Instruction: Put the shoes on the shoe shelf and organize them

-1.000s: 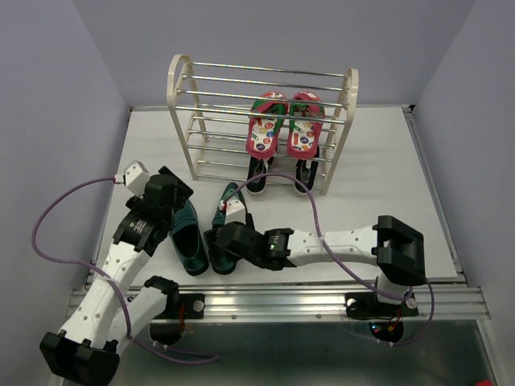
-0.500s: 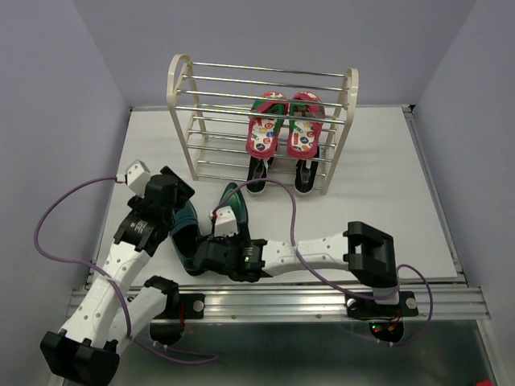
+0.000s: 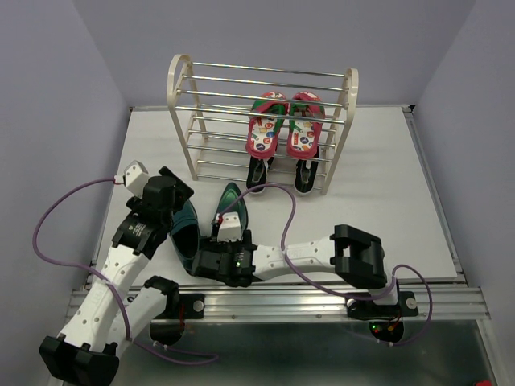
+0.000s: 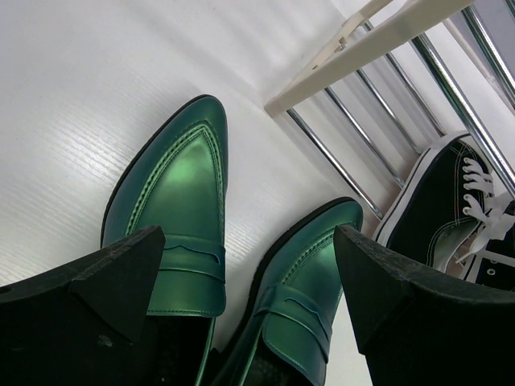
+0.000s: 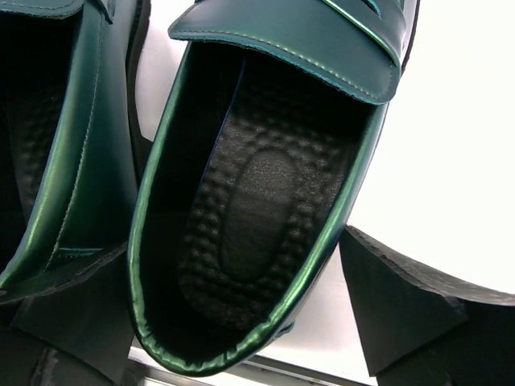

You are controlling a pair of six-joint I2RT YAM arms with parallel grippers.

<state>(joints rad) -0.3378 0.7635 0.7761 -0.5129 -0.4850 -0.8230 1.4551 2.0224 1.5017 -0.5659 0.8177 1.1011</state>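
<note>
Two glossy green loafers lie side by side on the white table, toes toward the shoe shelf [image 3: 181, 88]: the left loafer [image 3: 187, 231] [image 4: 181, 209] and the right loafer [image 3: 233, 201] [image 5: 265, 201]. My left gripper [image 3: 170, 211] [image 4: 249, 281] hangs open above both loafers' vamps. My right gripper [image 3: 211, 259] [image 5: 241, 322] is open and straddles the right loafer's heel, one finger [image 5: 410, 314] outside it and the other between the two shoes. Red flip-flops [image 3: 286, 125] rest on a middle tier. Black sneakers [image 3: 304, 175] [image 4: 442, 209] sit on the lowest tier.
The shelf's cream side frame [image 4: 386, 40] stands just beyond the loafers' toes. The table's near edge rail [image 3: 322, 297] runs right behind the right gripper. Purple walls close in the table on the left and right.
The right arm has turned, bringing its open gripper down round the right loafer's heel. The left arm has hardly moved.
</note>
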